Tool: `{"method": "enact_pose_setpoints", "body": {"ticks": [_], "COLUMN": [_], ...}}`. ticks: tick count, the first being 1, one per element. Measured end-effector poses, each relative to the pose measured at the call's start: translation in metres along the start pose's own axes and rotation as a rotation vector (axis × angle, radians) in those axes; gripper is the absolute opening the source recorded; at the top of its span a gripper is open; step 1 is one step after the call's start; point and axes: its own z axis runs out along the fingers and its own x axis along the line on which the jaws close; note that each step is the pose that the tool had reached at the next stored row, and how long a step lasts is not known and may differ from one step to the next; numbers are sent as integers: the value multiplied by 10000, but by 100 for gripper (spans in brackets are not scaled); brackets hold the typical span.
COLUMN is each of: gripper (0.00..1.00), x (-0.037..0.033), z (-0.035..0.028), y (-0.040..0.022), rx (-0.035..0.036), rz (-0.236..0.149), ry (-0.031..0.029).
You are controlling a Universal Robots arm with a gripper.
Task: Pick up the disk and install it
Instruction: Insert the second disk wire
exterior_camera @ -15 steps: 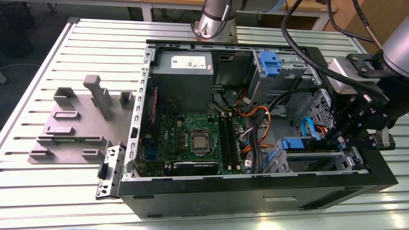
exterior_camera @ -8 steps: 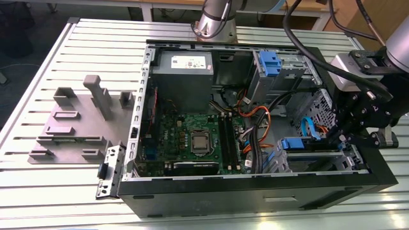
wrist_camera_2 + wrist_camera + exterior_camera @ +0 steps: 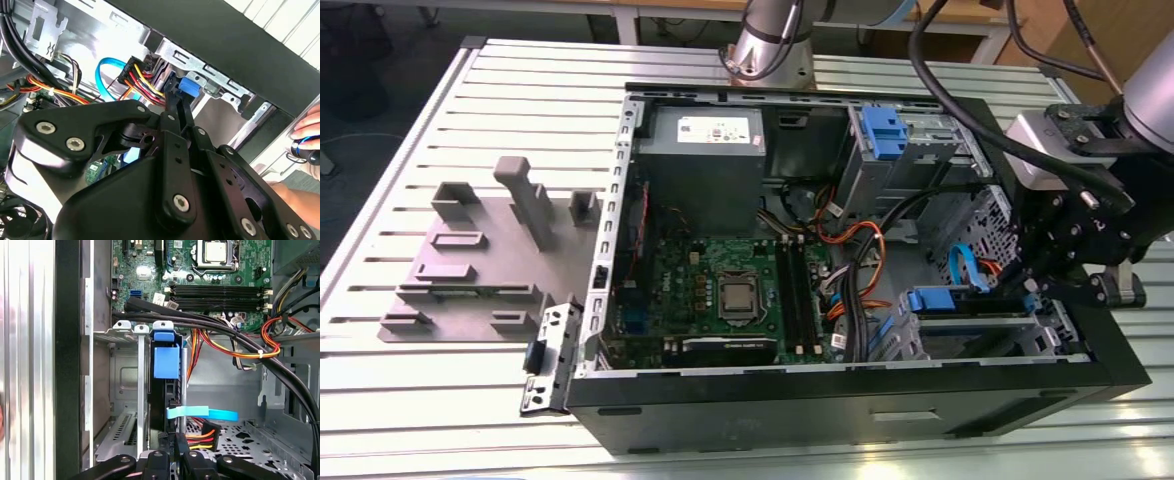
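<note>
The disk (image 3: 165,390) stands on edge in the lower drive bay of the open computer case, its blue carrier tab (image 3: 165,362) toward the motherboard. In the exterior view the disk (image 3: 970,322) lies at the case's near corner on that view's right. My gripper (image 3: 175,445) is at the disk's outer end, shut on its edge. In the second wrist view my gripper (image 3: 175,100) reaches up to the blue carrier (image 3: 188,86).
Black cables (image 3: 225,332) and a bundle of red, yellow and orange wires (image 3: 220,347) cross just past the bay. A blue flat cable (image 3: 200,413) hangs beside the disk. A second blue-clipped cage (image 3: 887,135) sits farther back. A person's hand (image 3: 307,131) rests outside the case.
</note>
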Motion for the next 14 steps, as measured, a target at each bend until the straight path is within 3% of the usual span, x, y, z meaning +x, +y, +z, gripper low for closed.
{"method": "enact_pose_setpoints", "body": {"ticks": [7, 14], "gripper": [17, 17], "x": [0, 0], "z": [3, 18], "y": [27, 40], "rx": [0, 0], "rz": [3, 4], "ry": [-115, -121]}}
